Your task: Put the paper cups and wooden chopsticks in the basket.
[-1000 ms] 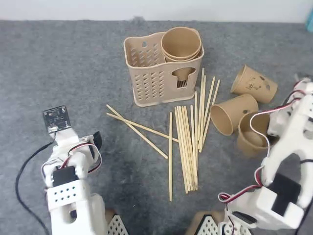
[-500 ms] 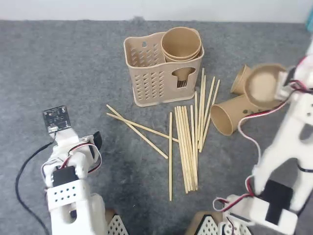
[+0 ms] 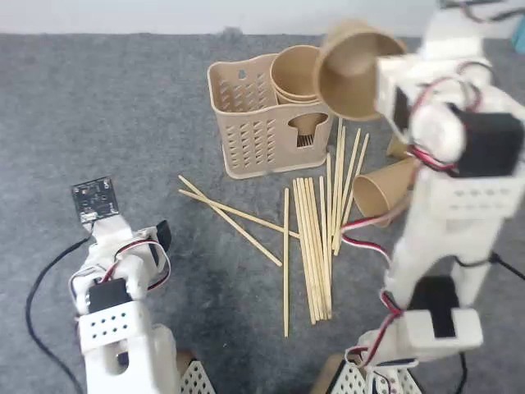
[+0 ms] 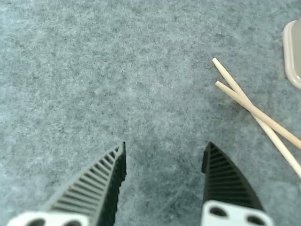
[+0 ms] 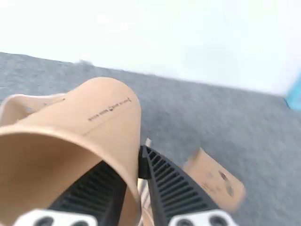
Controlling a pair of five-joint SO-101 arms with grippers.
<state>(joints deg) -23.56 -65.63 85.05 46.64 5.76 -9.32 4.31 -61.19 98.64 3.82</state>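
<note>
A grey, carpet-like worktop (image 3: 98, 107) is seen. A perforated basket (image 3: 254, 123) is stood on it toward the far side. Wooden chopsticks (image 3: 316, 246) are spread flat just before the basket, with a crossed pair (image 3: 212, 204) set aside. A paper cup (image 3: 381, 195) is laid on its side beside them.

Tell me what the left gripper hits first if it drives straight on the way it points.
Probably just the grey mat: the left gripper, jaws open, points at a bare patch of it. The two crossed chopsticks lie off to one side of that line, though depth is hard to judge.
</note>
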